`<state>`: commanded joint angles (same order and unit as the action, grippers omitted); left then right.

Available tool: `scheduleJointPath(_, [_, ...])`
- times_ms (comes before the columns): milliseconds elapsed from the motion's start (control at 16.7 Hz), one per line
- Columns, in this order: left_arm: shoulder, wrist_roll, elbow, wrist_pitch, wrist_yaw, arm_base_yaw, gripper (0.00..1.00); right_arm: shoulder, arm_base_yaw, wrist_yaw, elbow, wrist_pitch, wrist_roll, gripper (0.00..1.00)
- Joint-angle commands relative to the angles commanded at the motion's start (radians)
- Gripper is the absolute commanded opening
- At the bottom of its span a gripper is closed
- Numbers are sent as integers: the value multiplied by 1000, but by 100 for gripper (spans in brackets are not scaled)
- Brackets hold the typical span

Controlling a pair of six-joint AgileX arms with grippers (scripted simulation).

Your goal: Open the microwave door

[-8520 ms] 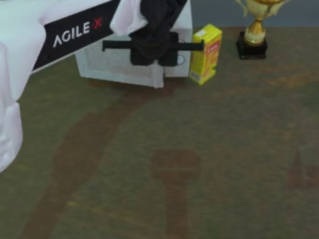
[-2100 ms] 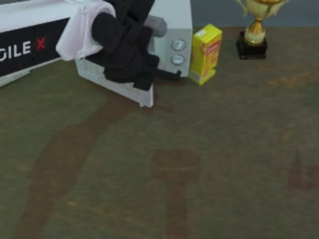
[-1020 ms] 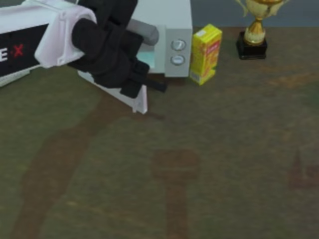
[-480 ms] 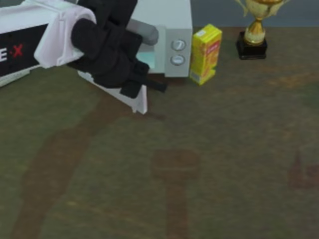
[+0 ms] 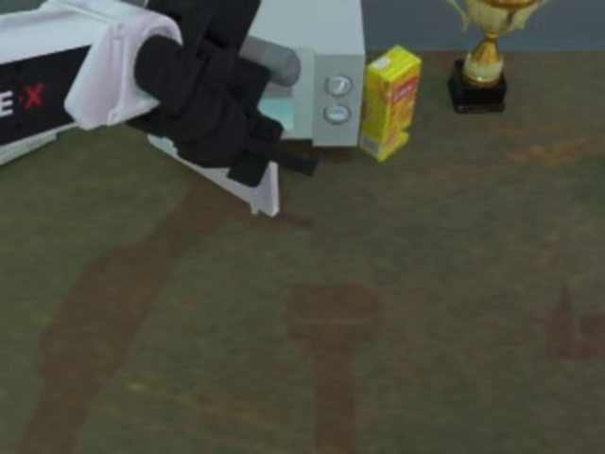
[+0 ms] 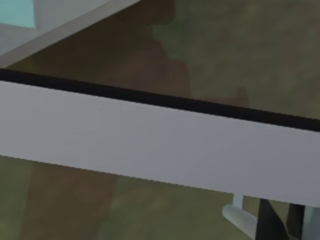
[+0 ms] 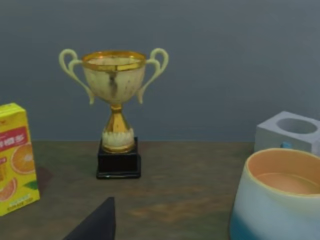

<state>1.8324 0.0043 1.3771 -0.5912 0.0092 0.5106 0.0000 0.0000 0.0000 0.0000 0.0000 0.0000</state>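
The left arm reaches in from the upper left of the top view, white sleeve slanting down to the black wrist, and its pincer point(image 5: 284, 161) sits right at the free edge of the microwave door point(image 5: 266, 194). The door stands swung out from the microwave point(image 5: 326, 38), angled toward the lower right, with the pale bluish inside point(image 5: 284, 109) showing in the gap. One black finger point(image 5: 301, 165) pokes out past the door's edge; how wide the pincer stands, and whether it has the handle, I cannot tell. In the left wrist view the door's white edge point(image 6: 150, 145) fills the middle of the frame as a broad band. Two silver knobs point(image 5: 337, 99) show on the grey panel, and a yellow carton point(image 5: 389, 102) stands just beside it. A gold trophy point(image 5: 484, 47) sits at the upper right on the table point(image 5: 425, 312). The right pincer appears only as a dark tip point(image 7: 97, 225) in the right wrist view, facing trophy, carton and a cup point(image 7: 275, 195).
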Motion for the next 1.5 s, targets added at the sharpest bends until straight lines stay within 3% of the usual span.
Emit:
scheduleJointPath(540, [-69, 150, -77, 7, 79, -55, 0, 0, 0, 0, 0, 0, 0, 100])
scheduleJointPath(1500, [-70, 153, -79, 8, 81, -56, 0, 0, 0, 0, 0, 0, 0, 100])
